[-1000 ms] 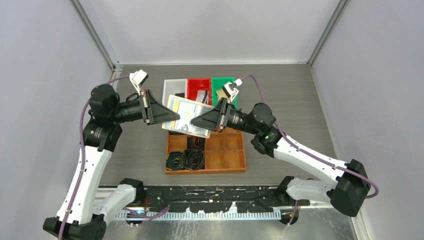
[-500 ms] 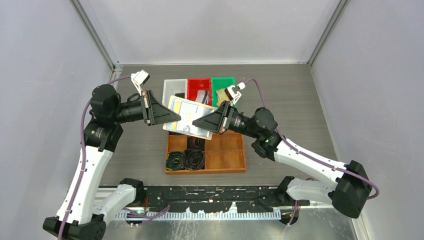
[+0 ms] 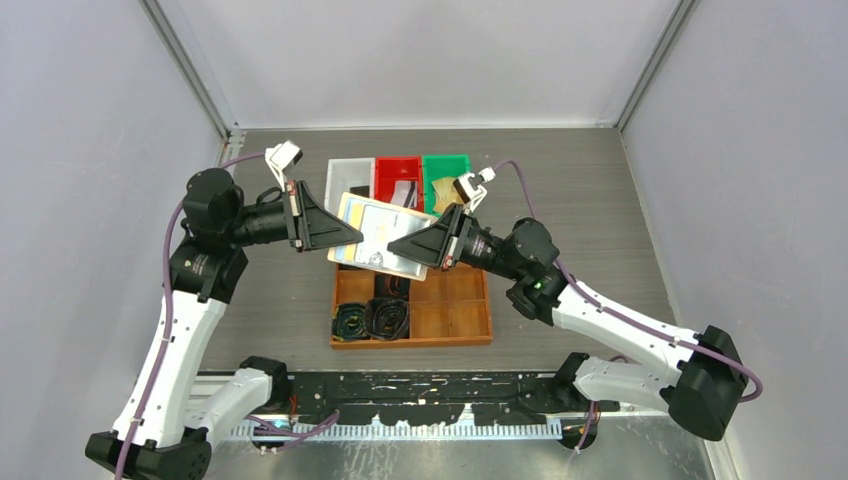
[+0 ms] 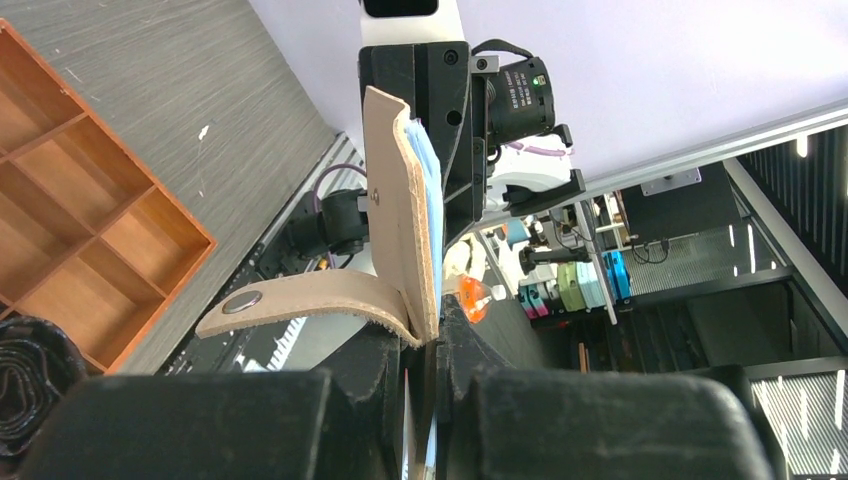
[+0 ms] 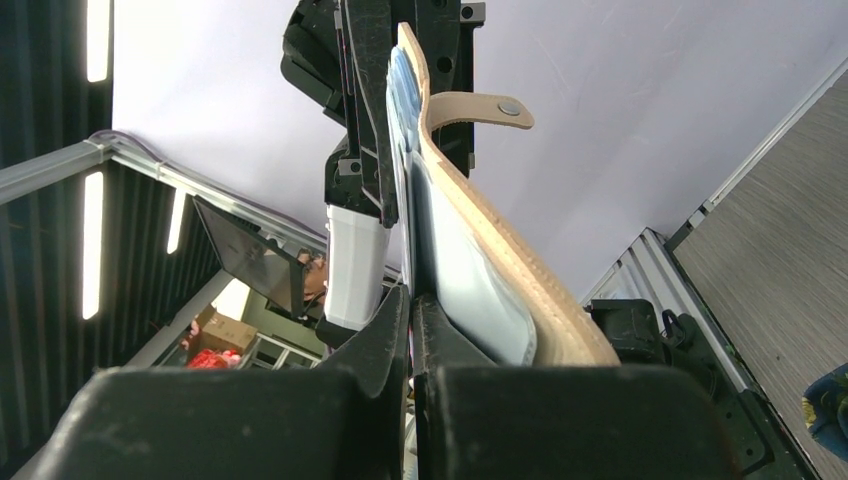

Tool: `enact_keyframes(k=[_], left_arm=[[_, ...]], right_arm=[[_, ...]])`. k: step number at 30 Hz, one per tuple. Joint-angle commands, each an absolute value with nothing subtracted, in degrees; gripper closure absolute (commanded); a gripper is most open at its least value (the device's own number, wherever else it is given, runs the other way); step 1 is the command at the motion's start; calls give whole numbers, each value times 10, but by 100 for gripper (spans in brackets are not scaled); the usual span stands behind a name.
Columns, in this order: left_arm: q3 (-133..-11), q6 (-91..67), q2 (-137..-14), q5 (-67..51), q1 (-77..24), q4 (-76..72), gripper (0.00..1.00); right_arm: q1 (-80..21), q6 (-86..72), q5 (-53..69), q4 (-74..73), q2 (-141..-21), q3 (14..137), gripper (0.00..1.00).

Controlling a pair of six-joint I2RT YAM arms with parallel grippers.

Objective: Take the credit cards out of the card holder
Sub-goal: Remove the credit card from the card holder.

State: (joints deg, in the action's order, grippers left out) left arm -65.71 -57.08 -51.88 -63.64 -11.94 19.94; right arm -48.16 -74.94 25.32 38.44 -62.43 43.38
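The left gripper (image 3: pixel 348 236) is closed on the left edge of the card holder (image 3: pixel 383 234). In the left wrist view its fingers (image 4: pixel 380 365) pinch the tan cover together with the pale blue pockets, only the thickness of the holder between them, and the strap tab (image 4: pixel 300 301) curls out to one side. The holder is off the table, held between the two arms, open and tilted. It hangs over the far edge of the wooden tray (image 3: pixel 445 322) and just in front of the white bin (image 3: pixel 347 172), red bin (image 3: pixel 397 170) and green bin (image 3: pixel 446 166). The right gripper (image 3: pixel 398 246) is clamped on the holder's right edge. In its wrist view the fingers (image 5: pixel 385 335) are nearly together on a pale blue pocket sheet beside the tan cover. Whether credit cards sit in the pockets cannot be told. Coiled belts (image 3: pixel 371 318) lie in the tray's near left compartments.
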Motion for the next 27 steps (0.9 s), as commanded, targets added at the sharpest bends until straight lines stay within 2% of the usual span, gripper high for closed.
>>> enact_keyframes(k=[1,4,7,12,17,22,24,27], left_arm=[[-691,-580,-508,-641,-103,150,100],[-691,-585,-510,-640,-103,143,100],[-690,-586,-509,-641,-103,141,100],[-688,-596,-507,-643,-103,132,100],[-687,-598,-505,-644,-103,127,100],[-682,-597,-501,-646,-103,127,100],[-680,-597,-500,-648,-103,126,100],[-680,-598,-499,-648,-102,125,100]], right_arm=[[-471,-737,252,389,-581,423,97],[-471,-739,251,390,-580,423,95],[-471,-741,249,398,-585,430,82],[-462,-748,244,405,-605,457,73],[-457,-768,246,434,-637,479,70],[-457,-782,262,465,-664,499,69],[-457,-786,264,470,-669,503,73],[-457,-789,258,477,-663,494,84]])
